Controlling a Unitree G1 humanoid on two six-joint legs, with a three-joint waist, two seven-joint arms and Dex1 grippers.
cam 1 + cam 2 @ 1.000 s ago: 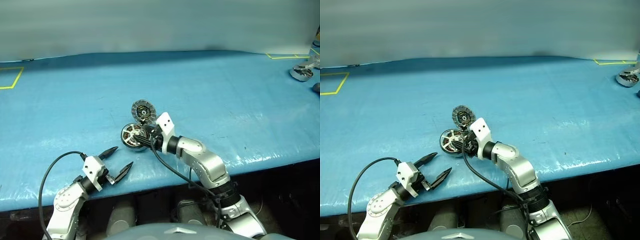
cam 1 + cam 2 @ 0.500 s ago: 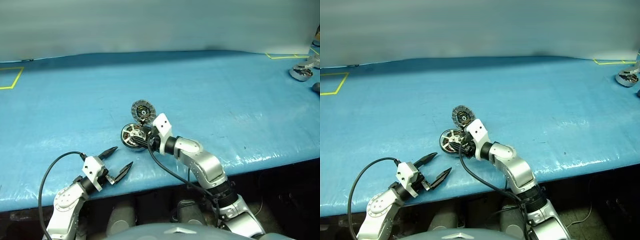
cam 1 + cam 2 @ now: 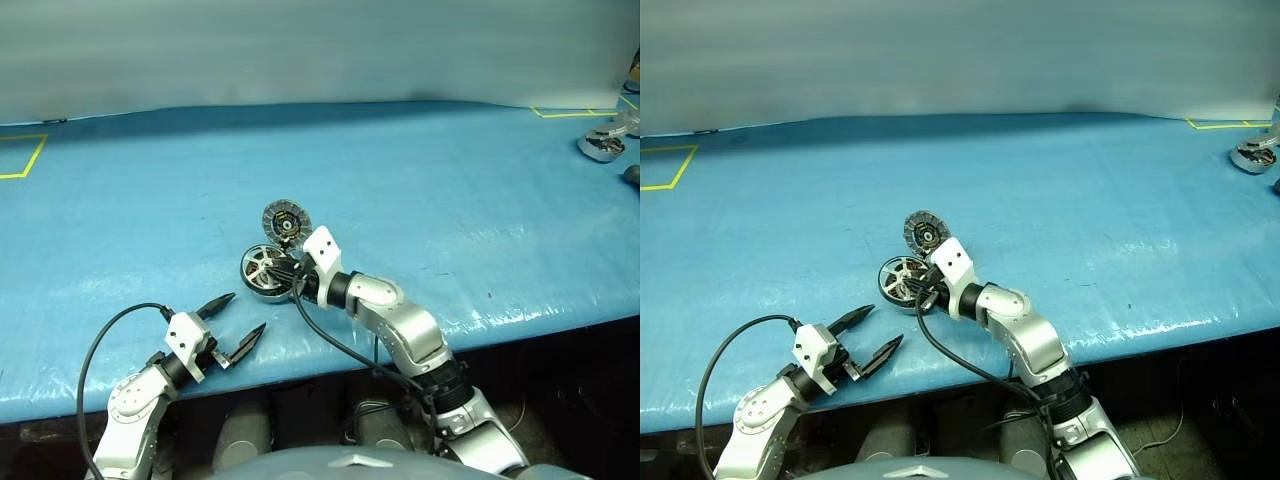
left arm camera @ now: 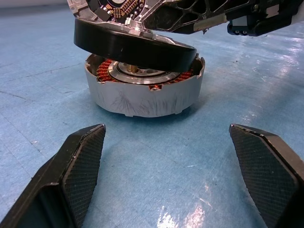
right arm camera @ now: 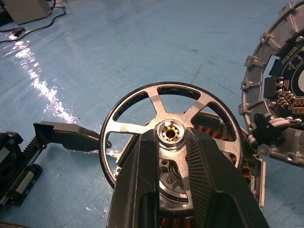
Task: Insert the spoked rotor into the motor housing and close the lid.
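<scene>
Item: spoked rotor (image 5: pixel 171 137), rigid polished metal, likely slippery; best gripped across a spoke near the hub. Location: frame centre, tilted over the motor housing (image 4: pixel 145 92), lid (image 3: pixel 286 219) just behind. Right hand (image 5: pixel 173 156) pinching rotor; left hand (image 3: pixel 232 325) spread, on blue worktop (image 3: pixel 450 190).

Silver spoked rotor (image 5: pixel 167 137) with black rim; silver-grey motor housing (image 4: pixel 142 95) with copper-orange windings; grey segmented lid (image 3: pixel 287 219), dark centre; blue table (image 3: pixel 450 190).

Shiny metal spoked rotor (image 5: pixel 171 137) — glossy blue table (image 3: pixel 450 190).
</scene>
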